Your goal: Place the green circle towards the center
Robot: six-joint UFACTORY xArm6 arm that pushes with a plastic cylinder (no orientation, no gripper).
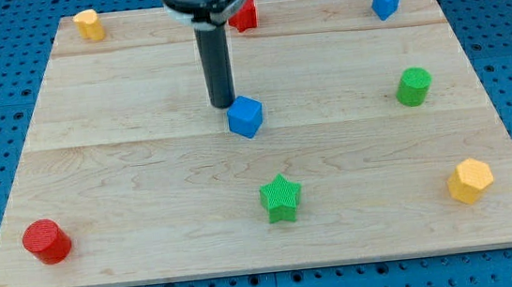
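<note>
The green circle (413, 86) is a short green cylinder standing at the view's right, in the upper half of the wooden board (127, 175). My tip (223, 104) is near the board's middle, far to the left of the green circle. It stands right beside a blue cube (245, 116), at the cube's upper left, touching it or nearly so.
A green star (280, 198) lies below the middle. A red cylinder (47, 242) is at the bottom left, a yellow hexagon block (471, 180) at the bottom right. Along the top edge are a yellow block (88, 25), a red block (245, 15) partly behind the arm, and a blue block (386, 2).
</note>
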